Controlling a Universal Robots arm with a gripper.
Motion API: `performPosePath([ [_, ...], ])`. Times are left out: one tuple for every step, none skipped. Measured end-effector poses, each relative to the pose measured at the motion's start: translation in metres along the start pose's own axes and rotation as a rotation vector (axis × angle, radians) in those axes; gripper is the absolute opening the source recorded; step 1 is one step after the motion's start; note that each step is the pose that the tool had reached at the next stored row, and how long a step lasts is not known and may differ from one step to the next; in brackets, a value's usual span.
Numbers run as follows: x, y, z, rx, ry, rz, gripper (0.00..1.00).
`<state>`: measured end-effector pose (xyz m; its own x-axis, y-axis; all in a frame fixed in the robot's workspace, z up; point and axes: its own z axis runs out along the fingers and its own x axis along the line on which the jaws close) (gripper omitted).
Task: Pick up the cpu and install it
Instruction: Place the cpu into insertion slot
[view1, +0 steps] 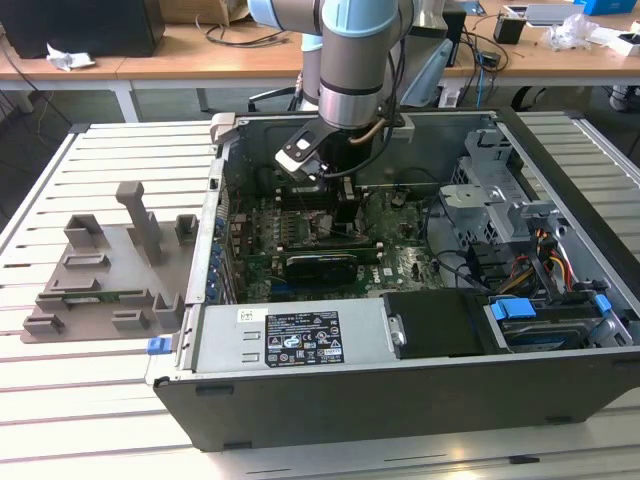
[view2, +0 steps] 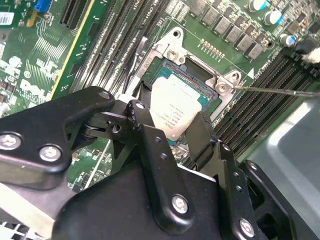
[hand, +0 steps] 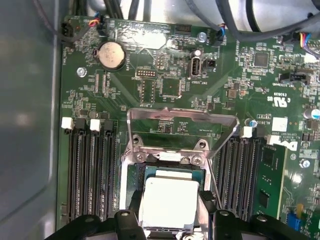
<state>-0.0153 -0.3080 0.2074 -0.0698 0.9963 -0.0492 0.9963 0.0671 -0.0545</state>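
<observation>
The cpu (hand: 170, 202), a flat square chip with a silver top, lies level over the open socket (hand: 131, 175) on the green motherboard (hand: 240, 100). In both wrist views my gripper (hand: 171, 212) stands straight above it, one black finger against each of two opposite edges. The same silver cpu (view2: 174, 109) shows its own teal border, between the fingers (view2: 201, 136). I cannot tell whether the chip rests fully in the socket or hangs just above it. In the exterior view the gripper (view1: 338, 205) reaches down into the open computer case (view1: 300, 400).
The socket's metal load plate (hand: 181, 116) is folded open, and its thin lever (view2: 280, 91) sticks out sideways. Memory slots (hand: 92, 170) flank the socket. A grey fixture tray (view1: 100, 275) with upright blocks lies on the slatted table at the exterior view's left. Drive cages and cables (view1: 520, 230) fill the case's right.
</observation>
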Motion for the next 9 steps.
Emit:
performPosePath([
  [0.0004, 0.0000, 0.0000, -0.0001, 0.0000, -0.001, 0.53],
  [0.0008, 0.0000, 0.0001, -0.0002, 0.0000, -0.001, 0.53],
  [0.0011, 0.0001, 0.0001, -0.0001, 0.0000, -0.001, 0.53],
  [0.0011, 0.0001, 0.0001, -0.0002, 0.0000, -0.001, 0.53],
  [0.0012, 0.0000, 0.0001, -0.0002, 0.0000, -0.001, 0.53],
  [0.0013, 0.0001, 0.0001, -0.0002, 0.0001, -0.001, 0.53],
  [0.0013, 0.0001, 0.0001, -0.0002, 0.0001, -0.001, 0.53],
  [0.0014, 0.0001, 0.0002, -0.0002, 0.0001, -0.001, 0.54],
  [0.0014, 0.0001, 0.0002, -0.0002, 0.0000, -0.001, 0.54],
])
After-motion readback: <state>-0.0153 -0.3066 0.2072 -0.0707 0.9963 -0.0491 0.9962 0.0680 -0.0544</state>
